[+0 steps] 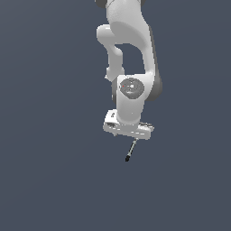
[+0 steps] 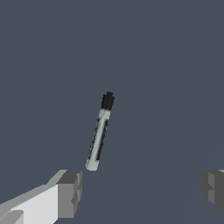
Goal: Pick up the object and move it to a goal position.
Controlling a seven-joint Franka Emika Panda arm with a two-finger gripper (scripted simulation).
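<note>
Exterior view: I see the Panda arm point(image 1: 131, 58) reaching down over the plain dark floor point(image 1: 45, 180), gripper point(image 1: 128, 131) pointing down. The pen-like stick point(image 1: 131, 151) sits just below the hand, tilted, black tip at its lower end. Can't tell from here whether it touches the fingers.

Wrist view: gripper point(image 2: 142, 188) spread wide, both fingers point(image 2: 70, 192) well apart, nothing clamped. Stick point(image 2: 99, 133) lies ahead of the fingers, nearer one finger, grey shaft end toward it, black tip pointing away.
</note>
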